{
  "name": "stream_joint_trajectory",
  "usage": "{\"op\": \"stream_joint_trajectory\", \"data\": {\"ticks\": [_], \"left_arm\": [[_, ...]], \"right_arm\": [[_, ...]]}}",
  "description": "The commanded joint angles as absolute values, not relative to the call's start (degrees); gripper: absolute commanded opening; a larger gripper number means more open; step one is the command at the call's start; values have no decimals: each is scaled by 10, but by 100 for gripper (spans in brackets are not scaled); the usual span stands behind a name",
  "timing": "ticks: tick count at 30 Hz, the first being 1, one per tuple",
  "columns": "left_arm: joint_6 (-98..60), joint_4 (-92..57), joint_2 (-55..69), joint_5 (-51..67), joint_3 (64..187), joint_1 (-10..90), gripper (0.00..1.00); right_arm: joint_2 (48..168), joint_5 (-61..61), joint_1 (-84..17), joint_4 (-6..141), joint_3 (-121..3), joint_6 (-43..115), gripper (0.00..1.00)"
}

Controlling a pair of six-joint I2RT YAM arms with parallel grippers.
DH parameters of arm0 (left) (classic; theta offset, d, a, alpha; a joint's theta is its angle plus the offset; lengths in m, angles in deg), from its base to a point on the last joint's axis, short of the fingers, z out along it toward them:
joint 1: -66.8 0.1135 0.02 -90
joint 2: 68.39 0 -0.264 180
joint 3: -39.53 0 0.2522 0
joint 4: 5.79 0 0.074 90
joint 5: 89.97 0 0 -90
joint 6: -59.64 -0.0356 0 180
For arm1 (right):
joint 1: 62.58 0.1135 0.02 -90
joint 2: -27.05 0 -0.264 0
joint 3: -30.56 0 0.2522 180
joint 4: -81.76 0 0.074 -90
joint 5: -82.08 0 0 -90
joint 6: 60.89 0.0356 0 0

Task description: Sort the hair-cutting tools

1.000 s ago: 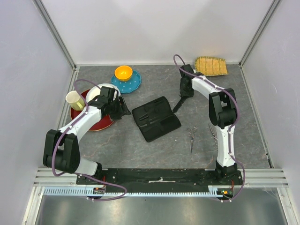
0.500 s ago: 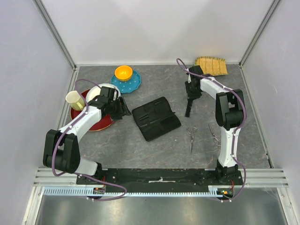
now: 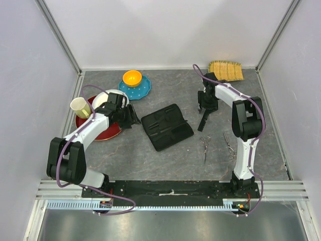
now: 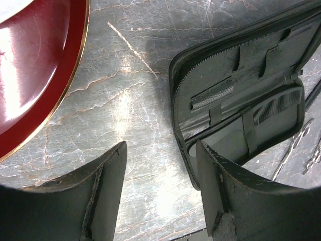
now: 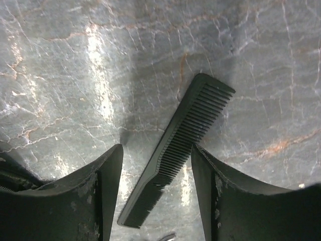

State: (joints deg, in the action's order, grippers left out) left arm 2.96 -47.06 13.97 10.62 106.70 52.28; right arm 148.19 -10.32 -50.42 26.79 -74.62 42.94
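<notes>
Black-fingered right gripper [image 5: 156,149], jaws wide, holds nothing; comb [image 5: 175,153] lies loose below it on grey tabletop [image 5: 60,60]. Scissors [image 3: 204,144] and second scissors [image 3: 229,145] lie nearer arm bases. Left gripper [image 4: 160,150], also wide, empty, hangs beside open zip case [image 4: 235,45] w/ second comb [image 4: 277,106] tucked inside.

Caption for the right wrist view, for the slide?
Right tool open over a black comb lying on the grey marbled table.

Matt plastic comb [image 5: 176,145] — glossy, stone-veined table [image 5: 75,60]
</notes>
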Motion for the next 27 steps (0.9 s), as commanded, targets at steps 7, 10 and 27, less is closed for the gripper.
{"op": "stream_joint_trajectory", "data": {"ticks": [7, 10, 27], "left_arm": [[12, -457, 163, 116, 1104, 526, 64], [10, -457, 170, 117, 1111, 526, 64], [-14, -443, 184, 147, 1129, 563, 78]], "right_arm": [[1400, -188, -490, 234, -742, 532, 64], [1397, -191, -490, 227, -733, 573, 64], [1457, -147, -490, 179, -733, 709, 62]]}}
